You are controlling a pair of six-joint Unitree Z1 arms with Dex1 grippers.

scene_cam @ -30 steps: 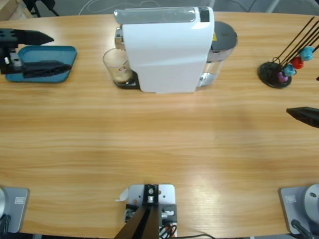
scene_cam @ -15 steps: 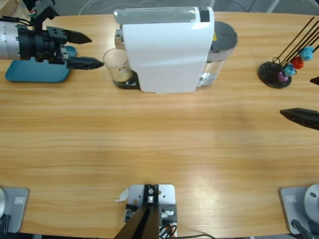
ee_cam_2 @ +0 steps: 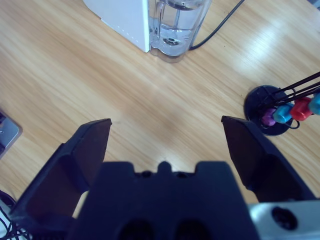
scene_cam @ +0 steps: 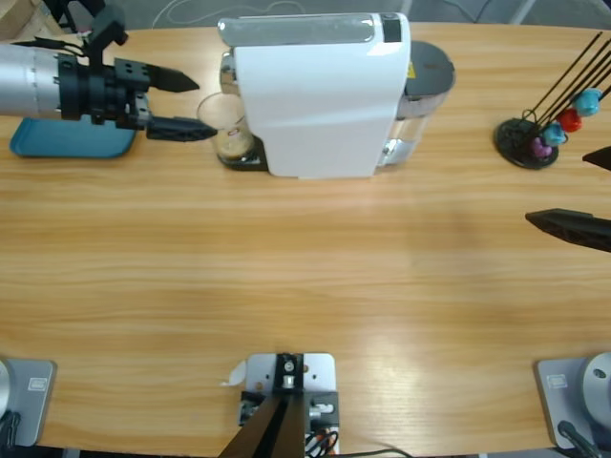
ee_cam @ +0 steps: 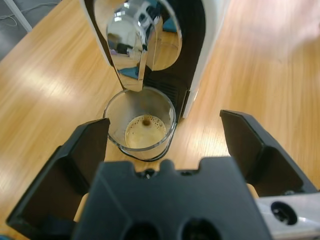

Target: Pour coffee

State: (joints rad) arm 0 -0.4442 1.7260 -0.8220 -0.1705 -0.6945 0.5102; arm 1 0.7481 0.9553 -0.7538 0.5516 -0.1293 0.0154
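Coffee (ee_cam: 145,133), tan with a foamy top, low in a clear glass (ee_cam: 140,129) under the chrome spout (ee_cam: 129,42) of the white coffee machine (scene_cam: 320,95), far left of middle on the wooden desk (scene_cam: 305,277). Left gripper (scene_cam: 189,105) at the glass from the left, jaws spread wide, one tip on the near side of the rim and one on the far side; from the wrist view both jaws apart from the glass walls, gripping nothing. Silver left arm (scene_cam: 33,69) above a blue tray (scene_cam: 67,141) at the far left edge. Right gripper (ee_cam_2: 165,150) at the right edge of the desk, jaws likewise wide open and empty over bare wood, only two black jaw tips showing from above (scene_cam: 568,227). Clear water tank (ee_cam_2: 177,25) at the machine's right end with a black cable (ee_cam_2: 220,25) beside it. Black wire stand (scene_cam: 535,134) with coloured capsules (scene_cam: 571,116) far right, well apart from the machine.
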